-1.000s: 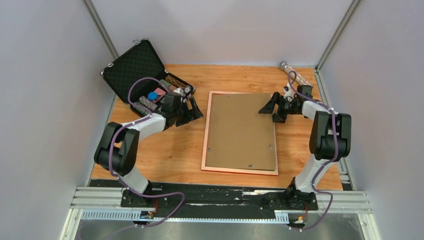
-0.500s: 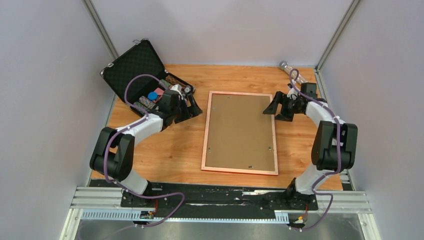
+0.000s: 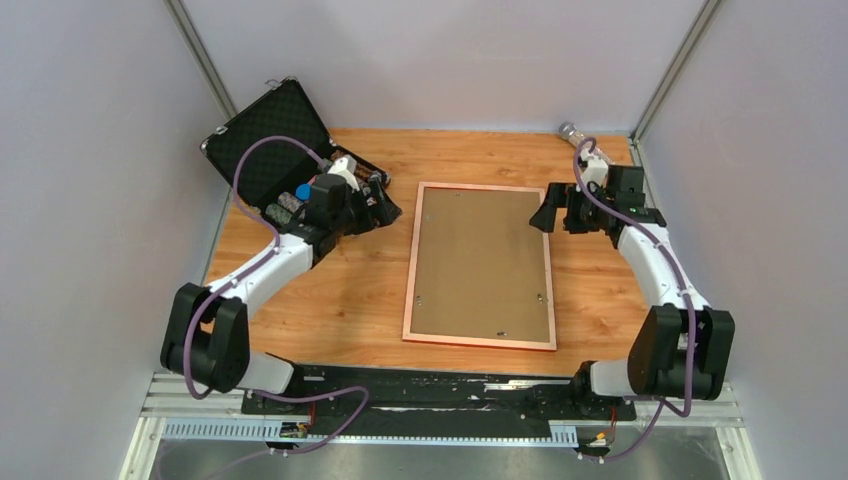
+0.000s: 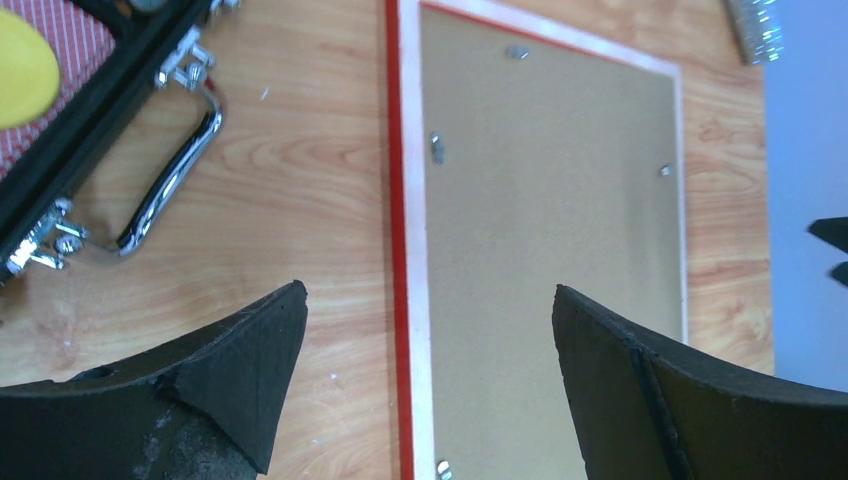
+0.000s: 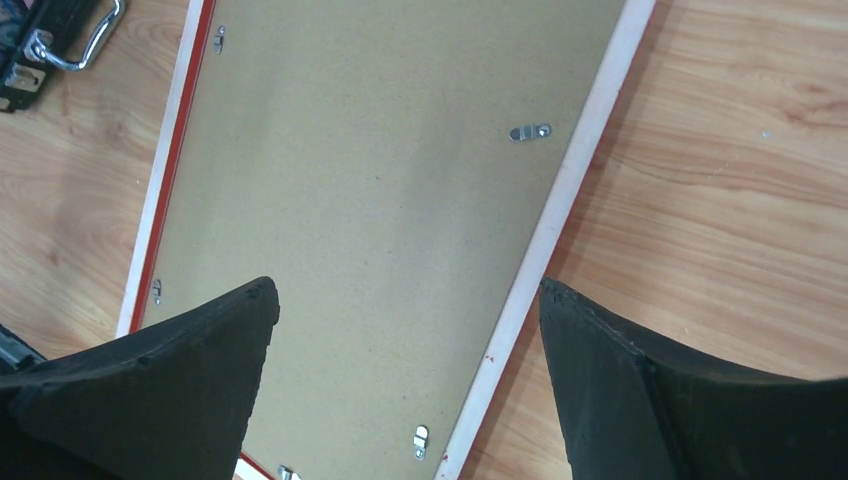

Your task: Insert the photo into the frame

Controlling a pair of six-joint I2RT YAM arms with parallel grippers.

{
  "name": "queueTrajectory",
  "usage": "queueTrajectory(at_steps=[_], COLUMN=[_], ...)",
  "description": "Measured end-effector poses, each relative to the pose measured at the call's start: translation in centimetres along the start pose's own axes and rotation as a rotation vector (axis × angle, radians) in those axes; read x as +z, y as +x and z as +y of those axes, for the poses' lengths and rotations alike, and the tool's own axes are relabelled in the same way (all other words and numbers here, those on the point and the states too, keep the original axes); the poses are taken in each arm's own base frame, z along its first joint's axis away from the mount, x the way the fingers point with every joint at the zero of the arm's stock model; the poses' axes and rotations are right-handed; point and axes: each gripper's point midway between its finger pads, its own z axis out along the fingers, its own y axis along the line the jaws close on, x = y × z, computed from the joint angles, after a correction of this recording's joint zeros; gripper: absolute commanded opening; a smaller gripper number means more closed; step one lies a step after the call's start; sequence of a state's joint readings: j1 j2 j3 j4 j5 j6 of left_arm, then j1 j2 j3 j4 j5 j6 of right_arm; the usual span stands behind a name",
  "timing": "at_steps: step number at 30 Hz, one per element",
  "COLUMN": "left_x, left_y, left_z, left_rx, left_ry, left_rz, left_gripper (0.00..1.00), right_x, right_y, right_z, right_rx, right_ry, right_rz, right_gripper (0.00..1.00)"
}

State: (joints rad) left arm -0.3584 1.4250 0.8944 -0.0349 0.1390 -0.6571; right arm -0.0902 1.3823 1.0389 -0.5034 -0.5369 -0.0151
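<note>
Frame (image 3: 411, 270) lay face down on the bench (image 3: 330, 300), backing board (image 3: 480, 260) seated, photo unseen, likely beneath. Left tool (image 3: 384, 206) and right tool (image 3: 548, 213) gaped empty beside its far corners; lifting straight clear would avoid nudging it.

An open black case (image 3: 268, 135) sits upper left on the wooden worktop (image 3: 330, 300), a brown backing board (image 3: 480, 265) at centre.
</note>
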Motion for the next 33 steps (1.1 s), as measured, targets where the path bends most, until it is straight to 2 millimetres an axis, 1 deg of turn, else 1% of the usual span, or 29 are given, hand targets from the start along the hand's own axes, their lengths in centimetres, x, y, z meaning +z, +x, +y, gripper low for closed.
queueTrajectory(at_steps=[3, 6, 8, 11, 14, 16, 21, 27, 33], left_x=[-1.1, -1.8, -1.7, -1.6, -1.4, -1.2, -0.3, 0.2, 0.7], left_y=[-1.5, -2.3, -2.5, -2.2, -1.9, -1.7, -1.0, -0.2, -0.1], left_z=[-1.2, -1.8, -1.9, -1.7, -1.4, -1.2, -0.6, -0.1, 0.0], left_rx=[0.019, 0.029, 0.034, 0.04, 0.046, 0.048, 0.047, 0.044, 0.045], left_ry=[0.04, 0.062, 0.067, 0.065, 0.064, 0.06, 0.047, 0.042, 0.045], left_rz=[-0.061, -0.094, -0.101, -0.099, -0.097, -0.091, -0.068, -0.048, -0.048], left_gripper=[1.0, 1.0, 1.0, 1.0, 1.0, 1.0, 1.0, 1.0, 1.0], right_x=[0.4, 1.8, 2.9, 4.2, 4.9, 5.0, 5.2, 5.6, 5.9], right_y=[0.3, 1.6, 2.8, 4.7, 5.8, 6.1, 6.1, 6.4, 7.0], right_z=[0.6, 0.3, -0.4, -1.5, -2.0, -2.1, -2.2, -2.4, -2.5], right_rx=[-0.042, -0.036, -0.019, 0.012, 0.029, 0.034, 0.033, 0.039, 0.05], right_ry=[-0.001, -0.001, 0.008, 0.023, 0.031, 0.031, 0.031, 0.031, 0.027], right_rz=[0.003, 0.044, 0.083, 0.143, 0.175, 0.184, 0.182, 0.193, 0.212], right_gripper=[1.0, 0.99, 0.99, 0.98, 0.98, 0.98, 0.97, 0.97, 0.97])
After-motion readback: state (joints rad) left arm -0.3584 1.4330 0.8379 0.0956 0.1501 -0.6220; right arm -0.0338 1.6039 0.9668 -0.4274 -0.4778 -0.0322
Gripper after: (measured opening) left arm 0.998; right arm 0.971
